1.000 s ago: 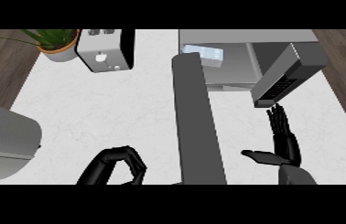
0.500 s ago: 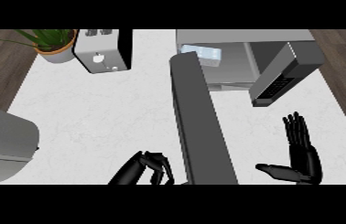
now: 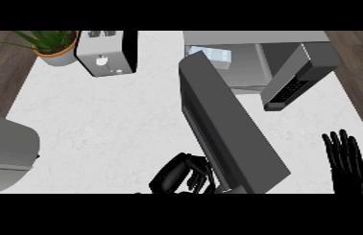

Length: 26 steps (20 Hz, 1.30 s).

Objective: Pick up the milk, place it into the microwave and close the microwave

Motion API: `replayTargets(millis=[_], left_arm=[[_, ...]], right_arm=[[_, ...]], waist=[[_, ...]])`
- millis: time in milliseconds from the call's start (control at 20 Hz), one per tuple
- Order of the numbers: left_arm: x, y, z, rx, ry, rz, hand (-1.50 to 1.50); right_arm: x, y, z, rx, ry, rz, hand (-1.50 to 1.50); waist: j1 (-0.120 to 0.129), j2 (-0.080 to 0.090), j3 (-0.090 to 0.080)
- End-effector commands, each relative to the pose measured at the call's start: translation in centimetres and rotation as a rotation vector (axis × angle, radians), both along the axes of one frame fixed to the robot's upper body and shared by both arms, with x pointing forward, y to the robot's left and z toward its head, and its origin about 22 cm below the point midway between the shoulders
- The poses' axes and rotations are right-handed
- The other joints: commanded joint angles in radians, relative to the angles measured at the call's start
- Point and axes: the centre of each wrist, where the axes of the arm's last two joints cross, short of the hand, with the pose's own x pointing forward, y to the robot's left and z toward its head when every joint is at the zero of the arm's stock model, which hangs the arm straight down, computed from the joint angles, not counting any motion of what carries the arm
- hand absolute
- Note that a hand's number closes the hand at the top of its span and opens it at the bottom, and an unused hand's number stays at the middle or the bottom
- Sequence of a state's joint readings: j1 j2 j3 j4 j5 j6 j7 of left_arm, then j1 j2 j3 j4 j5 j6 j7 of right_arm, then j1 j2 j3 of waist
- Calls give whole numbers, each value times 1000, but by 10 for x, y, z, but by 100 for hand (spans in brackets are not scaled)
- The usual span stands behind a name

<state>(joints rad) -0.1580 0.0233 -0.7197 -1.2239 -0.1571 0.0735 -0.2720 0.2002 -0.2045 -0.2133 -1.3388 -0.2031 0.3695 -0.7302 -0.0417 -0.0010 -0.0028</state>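
Observation:
The milk carton (image 3: 211, 57), pale blue and white, lies inside the open microwave (image 3: 255, 40) at the back right. The microwave's dark grey door (image 3: 228, 123) juts out toward me across the counter, angled slightly to the right. My left hand (image 3: 178, 174) is at the bottom centre, its fingers curled against the left face of the door's near end, holding nothing. At the lower right edge my right hand (image 3: 344, 159) is open with its fingers up, apart from the door.
A silver toaster (image 3: 106, 52) and a potted plant (image 3: 54, 46) stand at the back left. A grey rounded appliance (image 3: 14, 152) sits at the left edge. The microwave's keypad panel (image 3: 294, 85) faces toward me. White counter (image 3: 106, 119) lies left of the door.
My left hand has moved right until it meets the door's near end. The door now shows more of its face, turned a little. My right hand has dropped toward the lower right corner.

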Motion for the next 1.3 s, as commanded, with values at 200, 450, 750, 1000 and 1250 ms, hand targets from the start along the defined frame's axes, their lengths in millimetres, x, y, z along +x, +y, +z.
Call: replayTargets(millis=[200, 450, 750, 1000, 1250], left_arm=[[4, -43, -10, 57, -28, -26, 150], [23, -57, 11, 42, -69, 17, 150], [58, -59, 32, 25, -83, 133, 150], [74, -62, 63, -211, -150, 257, -150], [88, -66, 77, -249, -182, 308, -150]], right_arm=[[-10, -3, 47, 19, -75, 109, -150], [-7, 3, 59, 10, -84, 186, -150], [-4, 6, 72, -20, -102, 255, -150], [7, 4, 91, -36, -175, 237, -150], [12, 4, 99, -10, -182, 291, -150]], waist=[[-38, 8, -2], [-92, 18, -3], [-164, 34, -5], [-191, 45, -10], [-237, 56, -7]])
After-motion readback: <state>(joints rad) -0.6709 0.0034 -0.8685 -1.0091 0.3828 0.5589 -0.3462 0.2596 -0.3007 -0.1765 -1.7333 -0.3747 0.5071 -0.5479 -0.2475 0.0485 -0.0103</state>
